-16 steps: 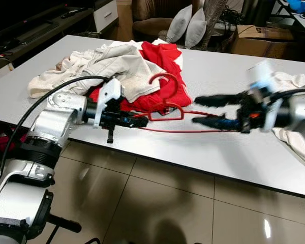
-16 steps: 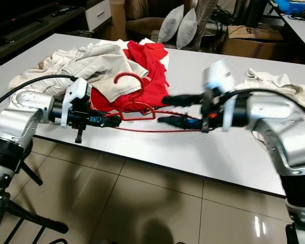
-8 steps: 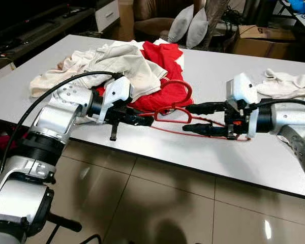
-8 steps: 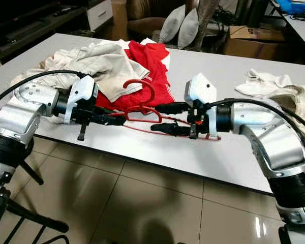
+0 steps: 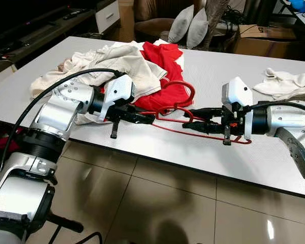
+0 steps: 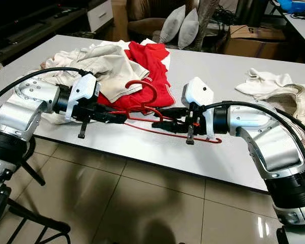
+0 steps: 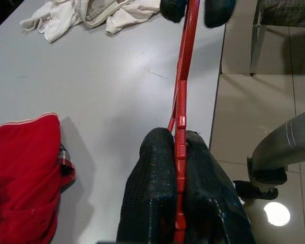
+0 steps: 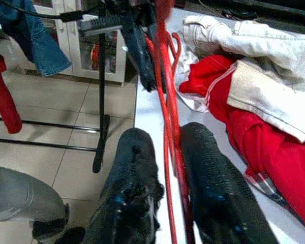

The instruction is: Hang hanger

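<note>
- Red wire hanger [image 5: 193, 114] pinched partway along one shoulder arm between the closed fingers of the left gripper [image 5: 142, 118], just above the table [image 5: 234, 71] near the front edge.
- Straddled on the other shoulder arm by the right gripper [image 5: 201, 119], fingers narrow around the bar with a small gap visible, not clearly clamped.
- Held by both shoulder arms, probably to keep it level for lifting clear.
- Hook [image 5: 185, 91] in the air, clear of the red garment [image 5: 165, 66] behind it.
- Beige clothes [image 5: 112, 63] heaped beside and over the red one; more pale clothes [image 5: 284, 81] near the right arm.
- Dark rack legs [image 8: 99, 127] on the tiled floor, glimpsed past the right fingers.
</note>
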Available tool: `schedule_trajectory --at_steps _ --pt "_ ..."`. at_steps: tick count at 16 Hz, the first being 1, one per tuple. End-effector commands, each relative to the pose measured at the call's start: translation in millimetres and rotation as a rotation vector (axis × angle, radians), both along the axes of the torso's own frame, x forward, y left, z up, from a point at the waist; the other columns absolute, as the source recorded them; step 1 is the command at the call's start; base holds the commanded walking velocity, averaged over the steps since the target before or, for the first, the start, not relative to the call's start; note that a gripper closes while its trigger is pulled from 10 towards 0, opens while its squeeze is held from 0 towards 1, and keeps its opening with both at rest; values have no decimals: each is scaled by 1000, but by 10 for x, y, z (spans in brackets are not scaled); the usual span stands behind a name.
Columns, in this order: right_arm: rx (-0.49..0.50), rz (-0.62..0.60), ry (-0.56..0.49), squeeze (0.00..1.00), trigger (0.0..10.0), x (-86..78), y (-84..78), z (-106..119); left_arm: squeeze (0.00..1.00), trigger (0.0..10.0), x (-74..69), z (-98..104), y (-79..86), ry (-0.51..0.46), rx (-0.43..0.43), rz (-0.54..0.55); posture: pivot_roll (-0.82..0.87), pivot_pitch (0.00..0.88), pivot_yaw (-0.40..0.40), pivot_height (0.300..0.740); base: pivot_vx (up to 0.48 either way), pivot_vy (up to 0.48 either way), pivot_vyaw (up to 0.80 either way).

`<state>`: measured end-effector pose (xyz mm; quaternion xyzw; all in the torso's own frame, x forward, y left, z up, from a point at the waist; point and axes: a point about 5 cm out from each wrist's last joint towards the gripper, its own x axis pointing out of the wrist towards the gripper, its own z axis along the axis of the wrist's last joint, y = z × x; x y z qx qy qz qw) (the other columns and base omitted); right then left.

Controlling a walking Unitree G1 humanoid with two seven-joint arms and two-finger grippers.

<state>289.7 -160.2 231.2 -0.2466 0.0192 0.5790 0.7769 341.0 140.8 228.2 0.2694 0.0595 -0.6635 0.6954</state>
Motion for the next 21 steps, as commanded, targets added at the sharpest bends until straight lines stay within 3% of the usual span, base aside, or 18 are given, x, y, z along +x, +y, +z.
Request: schedule_trajectory --at_steps 1,12,13,14,15,21 --pt "-4 -5 -12 0 0 8 7 2 0 0 28 77 -8 -31 12 -2 -151 0 82 740 0 0 0" --pt "19 -5 -7 0 0 36 0 16 0 0 113 174 3 -65 -18 35 -147 0 85 740 0 0 0" --pt "22 -5 -6 0 0 41 1 16 0 8706 142 186 8 -94 -17 73 -145 0 83 740 0 0 0" --pt "26 -6 -16 0 0 47 -4 19 0 10000 130 196 17 -57 -42 55 -145 0 83 740 0 0 0" --pt "21 -9 -20 0 0 50 -16 12 1000 10000 105 216 31 -36 -69 27 -143 0 79 740 0 0 0" --pt "-4 -29 16 0 0 61 -98 -66 1000 10000 4 263 145 5 -138 -22 -128 0 54 740 0 0 0"
